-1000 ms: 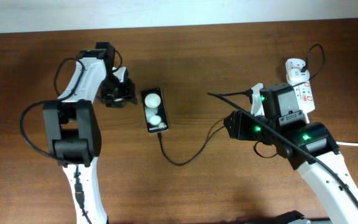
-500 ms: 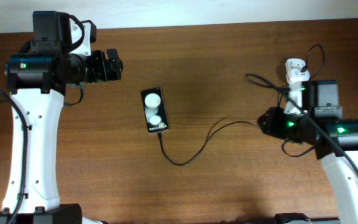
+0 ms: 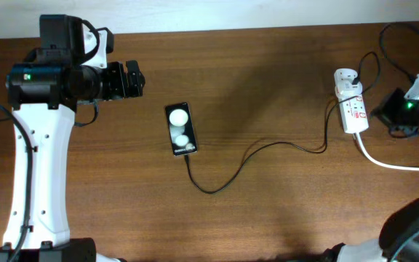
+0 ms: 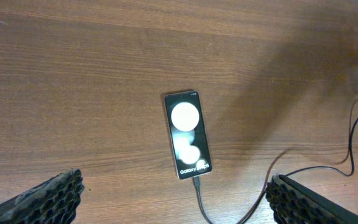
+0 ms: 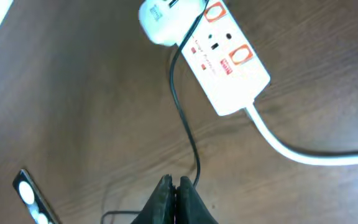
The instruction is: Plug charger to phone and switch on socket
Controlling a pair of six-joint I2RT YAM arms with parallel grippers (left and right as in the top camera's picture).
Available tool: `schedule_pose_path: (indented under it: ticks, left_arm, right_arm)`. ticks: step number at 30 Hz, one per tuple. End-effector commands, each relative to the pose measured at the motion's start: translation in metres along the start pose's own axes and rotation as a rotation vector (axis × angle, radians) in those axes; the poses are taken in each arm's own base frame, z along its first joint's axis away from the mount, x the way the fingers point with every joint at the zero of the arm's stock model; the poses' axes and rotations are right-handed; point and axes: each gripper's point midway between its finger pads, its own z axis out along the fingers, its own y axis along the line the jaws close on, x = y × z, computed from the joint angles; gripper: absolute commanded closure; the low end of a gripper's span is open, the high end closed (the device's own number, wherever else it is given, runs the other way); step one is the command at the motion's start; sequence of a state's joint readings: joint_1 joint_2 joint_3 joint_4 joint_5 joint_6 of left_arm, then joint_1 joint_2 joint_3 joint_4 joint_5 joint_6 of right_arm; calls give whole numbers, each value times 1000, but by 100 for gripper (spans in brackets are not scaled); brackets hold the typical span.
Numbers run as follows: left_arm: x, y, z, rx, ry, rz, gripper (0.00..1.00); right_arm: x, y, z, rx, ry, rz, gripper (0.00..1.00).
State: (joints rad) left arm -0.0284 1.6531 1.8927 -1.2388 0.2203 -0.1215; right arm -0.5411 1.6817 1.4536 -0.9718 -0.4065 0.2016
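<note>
The black phone (image 3: 181, 129) lies face up at centre-left of the table, seen too in the left wrist view (image 4: 188, 134) and the right wrist view (image 5: 31, 199). The thin black charger (image 3: 289, 144) is plugged into its near end (image 4: 197, 185) and runs right to the white adapter (image 3: 346, 78) on the socket (image 3: 353, 109). My left gripper (image 3: 131, 78) hovers left of and behind the phone, open wide and empty (image 4: 174, 186). My right gripper (image 3: 385, 115) sits just right of the socket (image 5: 229, 62), shut on nothing (image 5: 174, 183), with the charger (image 5: 182, 112) passing beside its tip.
A thick white cord (image 3: 391, 161) trails from the socket's near end to the right edge. Black robot cables (image 3: 391, 36) loop at the back right. The left arm's white body (image 3: 38, 167) stands along the left side. The table's far edge meets a pale wall.
The left arm lifted away from beside the phone and its jaws opened wide. The right arm drew back from over the socket to the right edge, and its jaws closed.
</note>
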Motion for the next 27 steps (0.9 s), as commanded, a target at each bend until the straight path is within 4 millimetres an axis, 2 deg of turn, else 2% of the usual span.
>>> schedule_pose_path:
  ticks: [1, 6, 13, 17, 20, 27]
  left_arm:
    - [0, 0, -5, -6, -10, 5, 1]
    - [-1, 0, -5, -6, -10, 5, 1]
    - [-1, 0, -5, -6, -11, 5, 1]
    - [-1, 0, -5, -6, -11, 6, 1]
    - [-2, 0, -5, -6, -14, 6, 1]
    - [-3, -1, -5, -5, -21, 8, 1]
  right_arm:
    - [-25, -10, 23, -78, -18, 19, 93]
    - [-54, -25, 64, -101, -72, 62, 94]
    - [-73, -41, 101, -97, -110, 161, 96]
    - [-83, -40, 102, -110, -146, 190, 96]
    - [-82, -38, 111, -112, -138, 198, 96]
    - [-78, -38, 148, -106, -78, 216, 96]
